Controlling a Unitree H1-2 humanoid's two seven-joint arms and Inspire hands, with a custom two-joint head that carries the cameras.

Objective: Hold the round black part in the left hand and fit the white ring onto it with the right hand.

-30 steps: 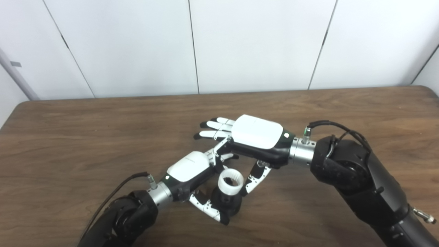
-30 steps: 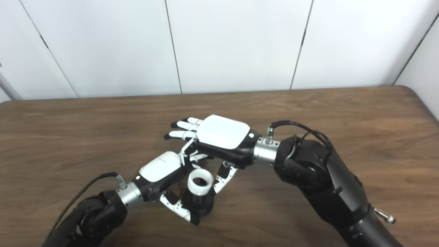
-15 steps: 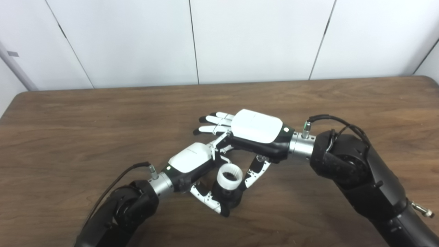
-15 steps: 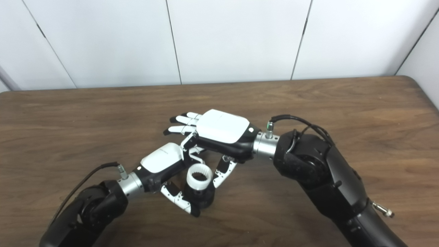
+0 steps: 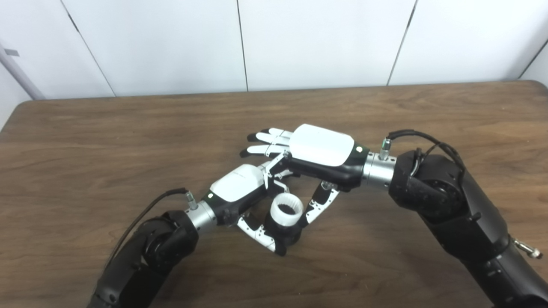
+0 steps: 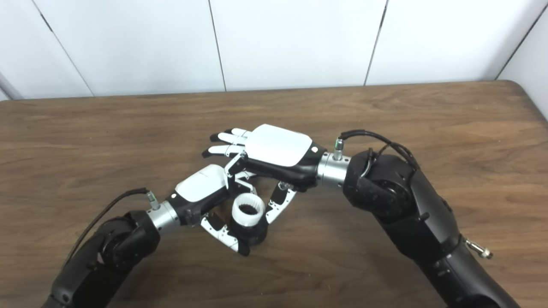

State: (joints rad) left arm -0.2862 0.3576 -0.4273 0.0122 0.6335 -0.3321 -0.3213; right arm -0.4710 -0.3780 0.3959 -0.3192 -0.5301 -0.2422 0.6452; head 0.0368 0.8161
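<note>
The round black part [image 5: 286, 236] is low over the table, gripped in my left hand [image 5: 239, 190] between thumb and fingers. The toothed white ring [image 5: 284, 219] sits on top of it, opening upward. My right hand [image 5: 321, 147] hovers palm down just above and behind. Its thumb [image 5: 319, 205] reaches down against the ring's right side. One finger bends down behind the ring and the others stretch out flat to the left. The contact behind the ring is hidden by my left hand.
The brown wooden table [image 5: 85, 141] runs to a white panelled wall at the back. Its right far corner [image 6: 509, 85] is rounded. No other objects lie on it.
The whole picture has shifted upward, so the camera has tilted down. Both hands, the ring and the black part keep the same pose relative to each other.
</note>
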